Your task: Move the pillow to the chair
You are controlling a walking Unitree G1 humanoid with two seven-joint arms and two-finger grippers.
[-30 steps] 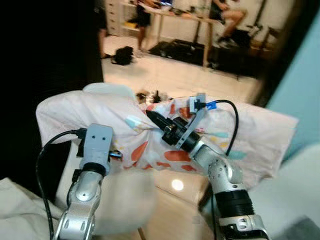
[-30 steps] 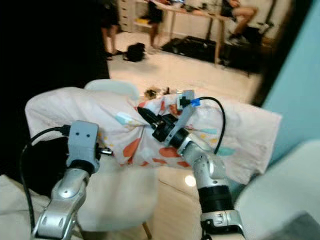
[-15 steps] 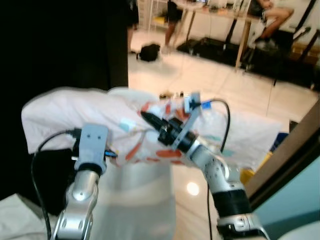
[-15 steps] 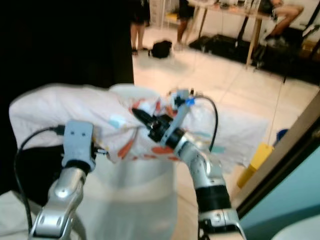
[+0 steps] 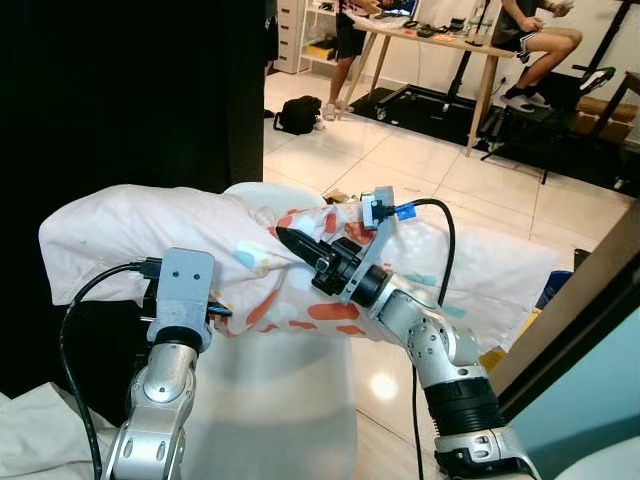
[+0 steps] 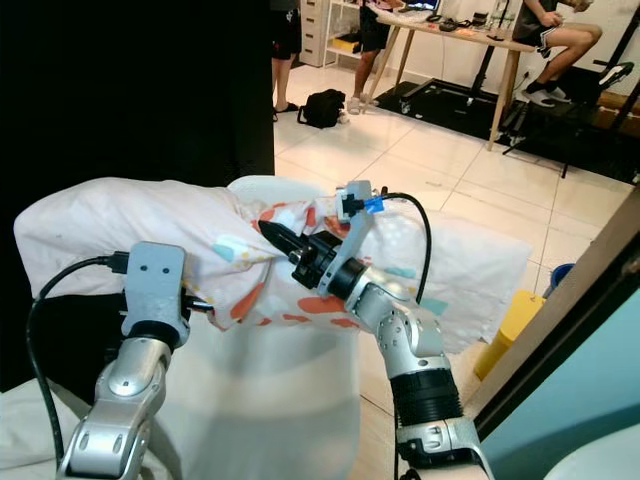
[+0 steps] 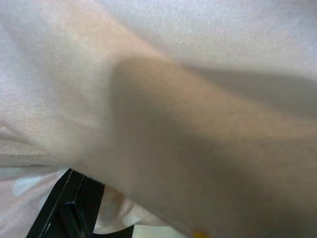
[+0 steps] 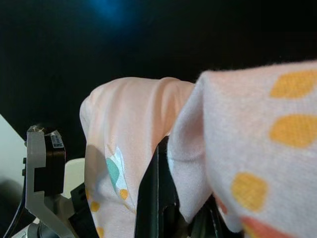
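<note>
A white pillow with orange, red and teal patches hangs in the air across the view, above a white chair. My right gripper is shut on a fold of the pillow near its middle; in the right wrist view one black finger pinches the spotted fabric. At the pillow's lower left edge, my left gripper is shut on the cloth. Its wrist view has pillow fabric pressed close and one black fingertip under it. The chair's backrest top peeks out behind the pillow.
A black curtain fills the left. Tiled floor runs back to a wooden table with people by it and a black bag. A brown door frame and teal wall stand at right. Pale bedding lies bottom left.
The whole view has swung and sharpened, so the camera moved. Both grippers keep the same hold on the pillow, which now hangs over the white chair's seat.
</note>
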